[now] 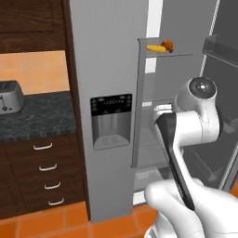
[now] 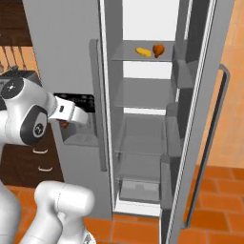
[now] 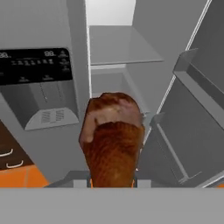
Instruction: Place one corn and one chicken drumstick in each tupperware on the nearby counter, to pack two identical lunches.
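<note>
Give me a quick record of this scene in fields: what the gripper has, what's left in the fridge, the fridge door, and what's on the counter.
gripper: gripper shut on a chicken drumstick, held in front of the fridge
fridge top shelf: one corn and a second drumstick side by side
fridge door: right door swung open, shelves below the top one bare
dispenser: on the closed left door
counter: toaster on the counter, left of the fridge

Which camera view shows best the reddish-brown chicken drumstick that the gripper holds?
The hand view: the glossy reddish-brown chicken drumstick stands large between the gripper tips. The right base view shows a small brown bit under the hand; in the left base view I cannot make it out.
</note>
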Available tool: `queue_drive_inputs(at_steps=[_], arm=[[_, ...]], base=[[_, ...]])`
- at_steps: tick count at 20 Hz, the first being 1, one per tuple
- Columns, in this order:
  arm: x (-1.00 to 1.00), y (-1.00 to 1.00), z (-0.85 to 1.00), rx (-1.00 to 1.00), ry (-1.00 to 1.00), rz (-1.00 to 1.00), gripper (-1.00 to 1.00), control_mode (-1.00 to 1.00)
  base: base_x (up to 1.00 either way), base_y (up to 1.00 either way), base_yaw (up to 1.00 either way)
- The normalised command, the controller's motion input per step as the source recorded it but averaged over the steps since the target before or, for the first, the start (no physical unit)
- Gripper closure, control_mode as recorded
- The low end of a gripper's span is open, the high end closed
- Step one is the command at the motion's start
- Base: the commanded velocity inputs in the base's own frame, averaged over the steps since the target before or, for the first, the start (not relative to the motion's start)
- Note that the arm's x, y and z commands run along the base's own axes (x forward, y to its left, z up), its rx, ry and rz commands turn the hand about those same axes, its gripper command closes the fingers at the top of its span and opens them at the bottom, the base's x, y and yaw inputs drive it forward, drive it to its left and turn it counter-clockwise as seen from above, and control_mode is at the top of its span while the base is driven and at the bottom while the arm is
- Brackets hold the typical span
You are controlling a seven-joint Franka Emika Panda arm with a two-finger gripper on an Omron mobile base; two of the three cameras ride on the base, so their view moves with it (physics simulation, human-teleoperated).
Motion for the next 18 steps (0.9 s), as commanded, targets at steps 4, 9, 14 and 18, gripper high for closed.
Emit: queue_drive_inputs(at_steps=[4,9,14,18], arm=[[0.0,0.0,0.0,0.0,0.0,0.0,1.0,1.0],[0.0,0.0,0.0,0.0,0.0,0.0,1.0,1.0],[0.0,0.0,0.0,0.0,0.0,0.0,1.0,1.0],[0.0,0.0,0.0,0.0,0.0,0.0,1.0,1.0]], base=[[-0.32,1.0,0.0],[0.57,0.98,0.0],[-0.34,1.0,0.01],[-0.3,1.0,0.0]])
